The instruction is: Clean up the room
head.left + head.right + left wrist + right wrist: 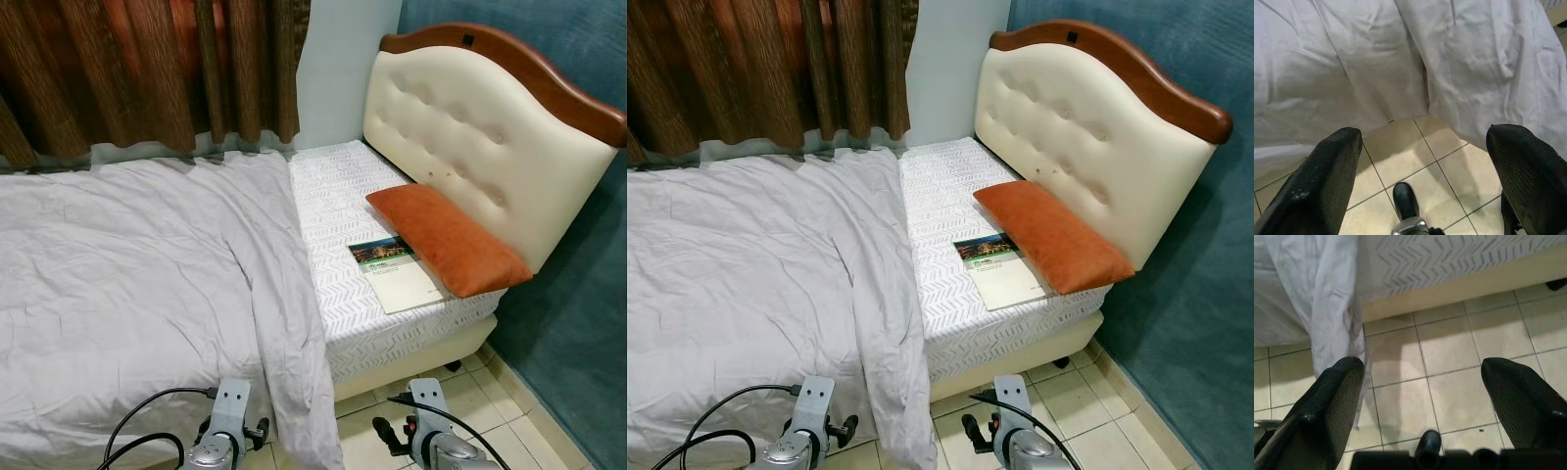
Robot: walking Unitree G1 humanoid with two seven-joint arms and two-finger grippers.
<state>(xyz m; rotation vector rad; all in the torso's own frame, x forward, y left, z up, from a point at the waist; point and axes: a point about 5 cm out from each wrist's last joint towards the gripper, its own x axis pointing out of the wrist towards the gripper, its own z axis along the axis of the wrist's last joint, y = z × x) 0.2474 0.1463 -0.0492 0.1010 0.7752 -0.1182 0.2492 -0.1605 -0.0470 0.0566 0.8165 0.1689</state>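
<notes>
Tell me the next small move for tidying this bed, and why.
Probably raise the right gripper toward the book on the mattress. The book lies loose beside the orange pillow, clear of the grey blanket, and both grippers hang open and empty above the floor tiles, the left gripper by the blanket's edge.

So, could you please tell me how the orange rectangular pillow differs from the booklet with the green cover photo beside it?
The orange rectangular pillow is thick, soft and plain in colour; the booklet with the green cover photo is thin, flat and mostly cream. The pillow lies against the cream tufted headboard, while the booklet lies further out on the white patterned mattress, its edge tucked under the pillow. Both rest on the uncovered end of the bed.
</notes>
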